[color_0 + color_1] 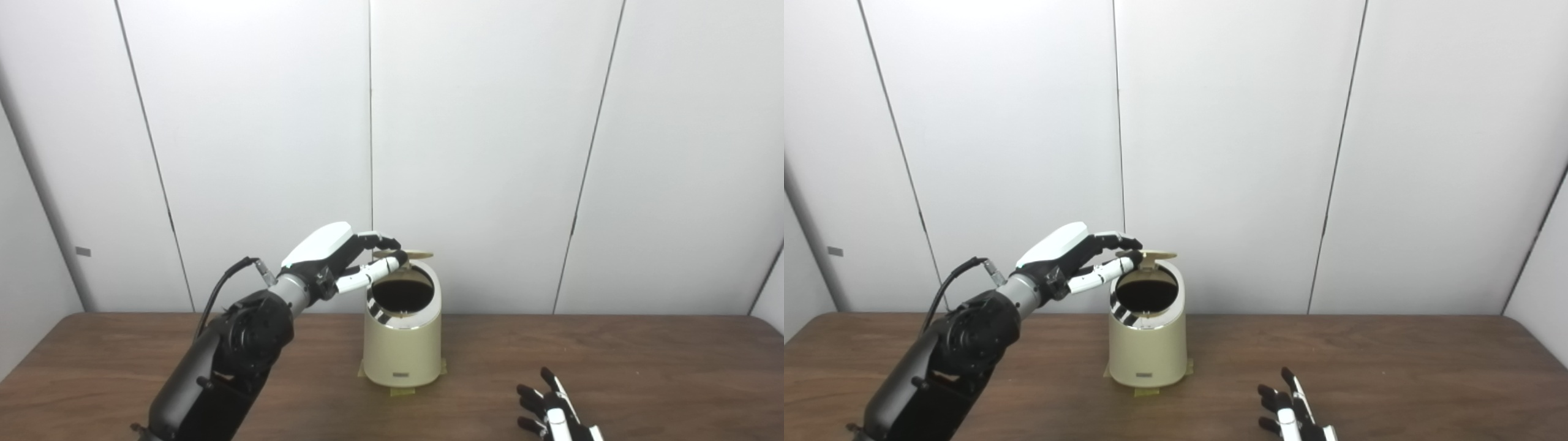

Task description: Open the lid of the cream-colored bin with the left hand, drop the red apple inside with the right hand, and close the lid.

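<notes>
The cream-colored bin [401, 349] stands upright at the middle of the brown table [643, 355]. Its dark round mouth is uncovered. The thin lid [418, 253] is raised above the back rim and shows edge-on. My left hand [343, 260] reaches in from the left; its fingers lie over the lid's near edge and the thumb under it, touching it. My right hand [554, 413] lies low at the table's front right, fingers apart and empty. No red apple shows in either view.
Yellow tape tabs [401, 392] stick out under the bin's base. White wall panels [490, 153] stand close behind the table's back edge. My left forearm [220, 361] crosses the table's left part.
</notes>
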### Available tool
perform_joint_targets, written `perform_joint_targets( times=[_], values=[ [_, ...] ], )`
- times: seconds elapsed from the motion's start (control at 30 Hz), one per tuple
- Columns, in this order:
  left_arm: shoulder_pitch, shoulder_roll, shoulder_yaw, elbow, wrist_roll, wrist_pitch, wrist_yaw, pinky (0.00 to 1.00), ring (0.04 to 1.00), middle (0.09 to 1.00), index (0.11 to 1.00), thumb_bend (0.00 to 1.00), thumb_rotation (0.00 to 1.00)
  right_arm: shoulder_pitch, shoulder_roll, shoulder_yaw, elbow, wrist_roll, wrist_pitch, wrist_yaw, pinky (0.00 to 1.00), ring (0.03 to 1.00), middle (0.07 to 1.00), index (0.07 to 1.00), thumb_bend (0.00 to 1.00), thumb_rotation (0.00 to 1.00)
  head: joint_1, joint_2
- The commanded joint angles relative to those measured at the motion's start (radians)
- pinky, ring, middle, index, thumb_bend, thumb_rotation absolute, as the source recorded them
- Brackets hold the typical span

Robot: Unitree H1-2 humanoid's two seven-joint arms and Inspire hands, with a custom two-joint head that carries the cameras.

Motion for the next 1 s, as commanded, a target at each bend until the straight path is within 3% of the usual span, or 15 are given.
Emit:
perform_joint_targets(
  times=[0.0, 0.23, 0.47, 0.97],
  values=[
    [-0.044, 0.030, -0.010, -0.032, 0.036, -0.028, -0.004, 0.93, 0.917, 0.879, 0.831, 0.50, 1.00, -0.024, 0.007, -0.021, -0.003, 0.033, 0.031, -0.004, 0.76, 0.853, 0.824, 0.951, 0.40, 1.00, -0.001, 0.001],
    [-0.038, 0.062, -0.073, -0.019, 0.124, -0.067, -0.036, 0.92, 0.913, 0.869, 0.841, 0.55, 1.00, -0.043, 0.011, -0.050, -0.008, 0.073, 0.045, -0.006, 0.79, 0.859, 0.830, 0.963, 0.40, 1.00, -0.003, 0.002],
    [-0.036, 0.100, -0.146, -0.007, 0.277, -0.171, -0.022, 0.93, 0.889, 0.844, 0.827, 0.53, 1.00, -0.051, 0.023, -0.051, -0.007, 0.073, 0.065, -0.019, 0.76, 0.849, 0.814, 0.956, 0.40, 1.00, -0.007, 0.005],
    [0.004, 0.093, -0.165, -0.025, 0.449, -0.264, -0.024, 0.99, 0.910, 0.857, 0.836, 0.53, 0.97, -0.049, 0.009, -0.018, -0.024, 0.016, 0.091, -0.019, 0.74, 0.838, 0.803, 0.967, 0.43, 1.00, -0.023, 0.017]
  ],
)
